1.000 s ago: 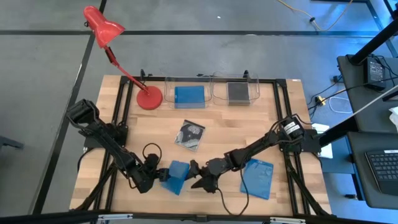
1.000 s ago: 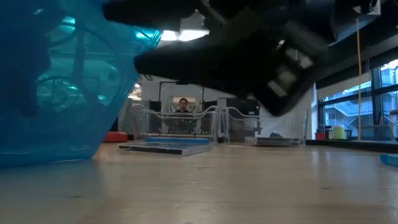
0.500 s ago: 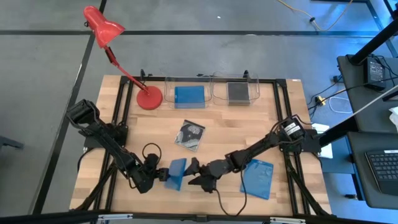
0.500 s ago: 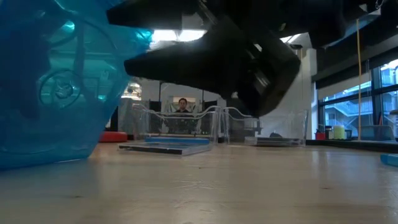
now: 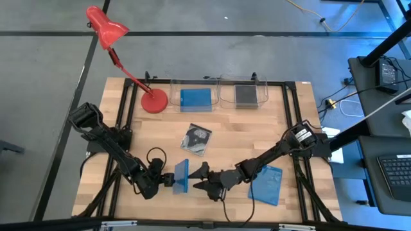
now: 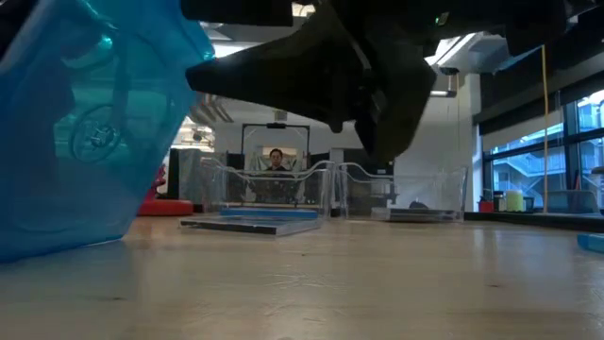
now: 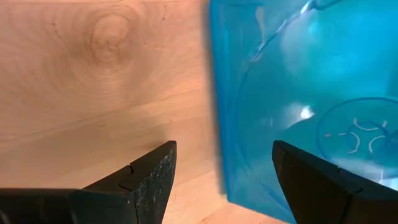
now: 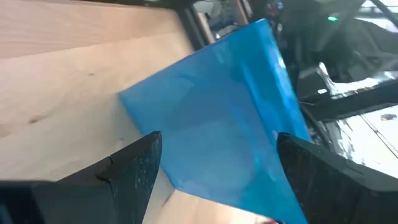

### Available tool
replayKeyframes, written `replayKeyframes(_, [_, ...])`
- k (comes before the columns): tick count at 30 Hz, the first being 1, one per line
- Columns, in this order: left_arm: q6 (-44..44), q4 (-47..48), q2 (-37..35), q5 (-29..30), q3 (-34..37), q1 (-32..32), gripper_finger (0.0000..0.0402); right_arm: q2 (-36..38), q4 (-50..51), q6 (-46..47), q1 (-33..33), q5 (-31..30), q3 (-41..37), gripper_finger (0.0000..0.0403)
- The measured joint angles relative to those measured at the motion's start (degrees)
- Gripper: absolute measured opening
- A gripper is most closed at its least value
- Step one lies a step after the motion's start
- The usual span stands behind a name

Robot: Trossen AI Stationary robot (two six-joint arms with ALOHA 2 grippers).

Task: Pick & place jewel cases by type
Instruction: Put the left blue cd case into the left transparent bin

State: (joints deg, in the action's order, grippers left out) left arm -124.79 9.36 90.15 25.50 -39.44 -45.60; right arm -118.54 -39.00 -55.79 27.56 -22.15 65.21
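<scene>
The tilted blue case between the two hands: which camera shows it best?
The right wrist view: the blue case shows almost whole, tipped up on the table. The high view shows it edge-on and small between the left hand and right hand. Low and left wrist views crop it.

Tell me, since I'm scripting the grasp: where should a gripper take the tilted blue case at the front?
Probably by its raised upper edge. The blue case stands nearly on edge between the part-open left gripper and open right gripper, so either could close across its thin faces from its own side.
</scene>
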Motion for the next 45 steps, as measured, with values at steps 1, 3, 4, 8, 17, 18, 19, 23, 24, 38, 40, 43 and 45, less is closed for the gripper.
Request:
replayKeyframes(1, [0.0,0.0,0.0,0.0,0.0,0.0,0.0260,0.0,-0.5,0.0,0.0,-0.5,0.0,0.0321])
replayKeyframes(3, [0.0,-0.1,0.0,0.0,0.0,0.0,0.0260,0.0,-1.4,0.0,0.1,-0.6,0.0,0.0321])
replayKeyframes(4, [0.0,-0.1,0.0,0.0,0.0,0.0,0.0260,0.0,-2.0,0.0,0.1,-0.6,0.0,0.0321])
replayKeyframes(8, [0.0,-0.1,0.0,-0.3,0.0,0.0,0.0260,0.0,-3.2,0.0,0.1,-1.4,0.0,0.0321])
replayKeyframes(17, [0.0,-0.2,-0.1,-0.3,0.0,0.0,0.0260,0.1,-3.6,0.0,0.1,-1.8,0.0,0.0321])
replayKeyframes(18, [0.0,-0.2,-0.1,-0.3,0.0,0.0,0.0260,0.1,-3.4,0.0,0.1,-1.7,0.0,0.0321])
replayKeyframes(19, [0.0,-0.2,-0.1,-0.3,0.0,0.0,0.0260,0.1,-3.2,0.0,0.0,-1.1,0.0,0.0321])
replayKeyframes(23, [0.2,-0.2,-0.1,-0.3,0.0,0.0,0.0260,0.1,-2.7,0.1,-0.1,2.7,0.0,0.0321])
replayKeyframes(24, [0.7,-0.2,-0.1,-0.3,0.0,0.0,0.0260,0.1,-2.7,0.3,-0.1,2.7,0.0,0.0321])
replayKeyframes(38, [1.1,-0.8,-0.1,0.0,0.0,0.0,0.0260,0.1,-1.9,5.9,0.0,0.3,0.0,0.0321])
replayKeyframes(40, [1.1,-0.8,-0.1,0.0,0.0,0.0,0.0260,0.1,-1.9,6.8,0.0,0.4,0.0,0.0321])
replayKeyframes(43, [1.1,-0.8,-0.1,0.0,0.0,0.0,0.0260,0.1,-1.7,10.5,0.0,1.0,0.0,0.0321])
replayKeyframes(45, [1.1,-0.8,-0.1,0.0,0.0,0.0,0.0260,0.1,-1.2,10.5,0.0,1.1,0.0,0.0321])
